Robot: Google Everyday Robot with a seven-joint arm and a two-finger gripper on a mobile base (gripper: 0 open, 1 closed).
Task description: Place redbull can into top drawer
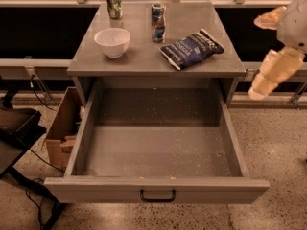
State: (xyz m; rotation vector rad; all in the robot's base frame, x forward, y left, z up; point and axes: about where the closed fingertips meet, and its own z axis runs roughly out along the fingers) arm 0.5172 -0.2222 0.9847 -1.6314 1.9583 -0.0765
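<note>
So, status: nothing of the place is done yet. We read it as pre-grasp.

- redbull can point(158, 22) stands upright on the grey cabinet top point(144, 63), toward 12 o'clock on that surface, well apart from the drawer opening below.
- top drawer point(158, 152) is pulled fully out toward us with a bare speckled floor and nothing in it. Bar handle point(157, 195) sits at 6 o'clock on the front. So we need no opening step.
- gripper point(273, 73) hangs off the cabinet's right side, at about 3 o'clock in the view and well apart from the can. It stands fully open. It has no hold of the can (the can is alone on the top).

Clutter around the target:
- white bowl point(112, 41) at 8 o'clock from the can, near but apart
- dark chip bag point(192, 48) at 4 o'clock from the can, lying flat, apart from it
- green-and-white can point(113, 3) at 10 o'clock, back by the rear edge, not ours

Left to do, as we judge it:
1. Bring the arm in over the top.
2. Close on the slim can without clipping the bag, which lies between the gripper and the can.
3. Lift.
4. Carry forward past the front edge.
5. Lower into the drawer and release.

Main risk we see is tipping the tall, narrow can on approach. The cardboard box point(62, 133) at 9 o'clock of the drawer is out of the way.
</note>
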